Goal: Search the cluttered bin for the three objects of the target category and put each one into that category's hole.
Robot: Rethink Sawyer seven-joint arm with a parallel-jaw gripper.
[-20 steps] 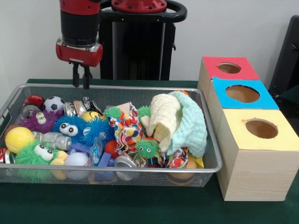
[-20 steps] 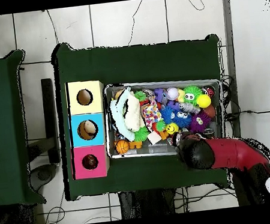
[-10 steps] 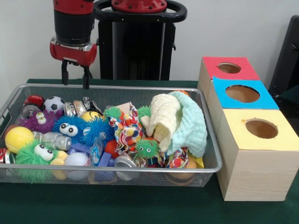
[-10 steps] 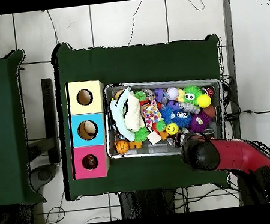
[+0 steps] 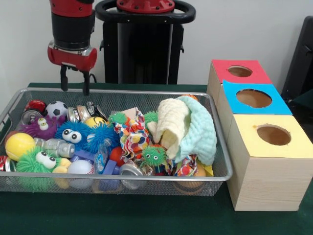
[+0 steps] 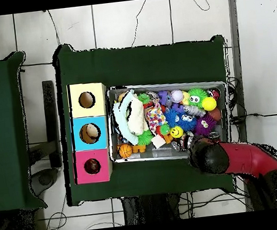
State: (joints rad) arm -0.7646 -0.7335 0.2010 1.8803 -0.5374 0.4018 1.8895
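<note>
1. Claw [image 5: 73,83] released, empty, above the bin's [image 5: 215,147] far left rim.
2. Target category unclear; toys [image 5: 78,134] lie below and nearer than the claw.
3. Boxes [image 5: 259,142] well right.

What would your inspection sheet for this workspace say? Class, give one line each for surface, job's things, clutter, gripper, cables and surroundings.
Surface: green table.
Job's things: wire bin full of toys; red box, blue box and yellow box, each with a round hole.
Clutter: cream cloth, soccer ball, yellow ball, fuzzy blue toy.
Gripper: gripper open, fingers empty, above bin's far corner.
Cables: cables on floor.
Surroundings: second green table.
</note>
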